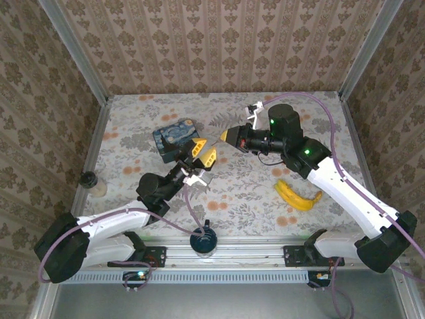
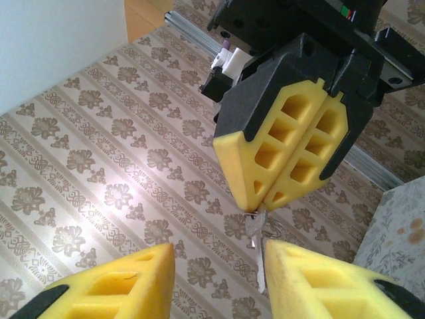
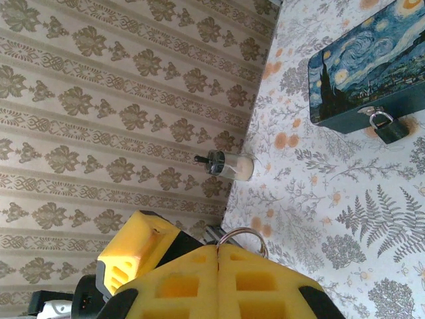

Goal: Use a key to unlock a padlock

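My right gripper (image 1: 226, 136) hangs above the table's middle, shut on the head of a small silver key (image 2: 255, 226). The key's ring (image 3: 242, 236) pokes out above the closed fingers (image 3: 218, 279). My left gripper (image 1: 204, 153) is open just left of it, tips pointing up at the key. In the left wrist view the key's blade hangs down between the left gripper's (image 2: 219, 282) fingers, close to the right-hand pad (image 2: 319, 279) and well clear of the other. The black padlock (image 3: 388, 127) hangs on the front of the blue starry-night box (image 3: 368, 66).
The blue box (image 1: 174, 136) lies just behind the left gripper. A banana (image 1: 297, 196) lies at the right front. A small jar (image 1: 93, 183) stands at the left edge of the table, and a dark cup (image 1: 203, 240) sits at the near rail.
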`<state>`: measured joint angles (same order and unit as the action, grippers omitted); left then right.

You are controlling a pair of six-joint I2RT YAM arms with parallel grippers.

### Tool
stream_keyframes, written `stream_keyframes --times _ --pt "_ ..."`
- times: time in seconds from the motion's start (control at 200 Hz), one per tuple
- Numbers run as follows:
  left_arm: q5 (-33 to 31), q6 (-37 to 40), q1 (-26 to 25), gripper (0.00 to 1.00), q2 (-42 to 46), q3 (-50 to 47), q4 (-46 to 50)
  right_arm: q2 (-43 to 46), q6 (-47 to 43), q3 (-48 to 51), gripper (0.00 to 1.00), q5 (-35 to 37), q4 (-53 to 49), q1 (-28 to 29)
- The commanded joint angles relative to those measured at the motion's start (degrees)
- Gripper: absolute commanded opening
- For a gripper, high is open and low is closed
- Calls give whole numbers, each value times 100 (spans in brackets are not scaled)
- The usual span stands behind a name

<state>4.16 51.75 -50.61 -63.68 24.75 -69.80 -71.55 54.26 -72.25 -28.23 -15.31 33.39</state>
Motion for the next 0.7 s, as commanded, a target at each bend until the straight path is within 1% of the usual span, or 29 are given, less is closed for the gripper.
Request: stream_keyframes --times 0.0,0.225,0.31,0.495,0.61,0.695 --pt "-68 181 -35 39 90 188 63 -12 75 -184 0 36 3 45" --pt "111 333 24 39 198 287 737 21 84 -175 0 54 7 63" --pt "65 314 58 39 198 301 749 13 85 -184 0 59 -4 80" --pt "7 250 112 29 168 394 838 -24 82 -211 0 54 9 133" --pt "6 223 113 21 128 408 774 -44 76 -211 0 61 6 151" --pt "6 205 117 13 119 416 771 -49 82 -185 0 70 3 151"
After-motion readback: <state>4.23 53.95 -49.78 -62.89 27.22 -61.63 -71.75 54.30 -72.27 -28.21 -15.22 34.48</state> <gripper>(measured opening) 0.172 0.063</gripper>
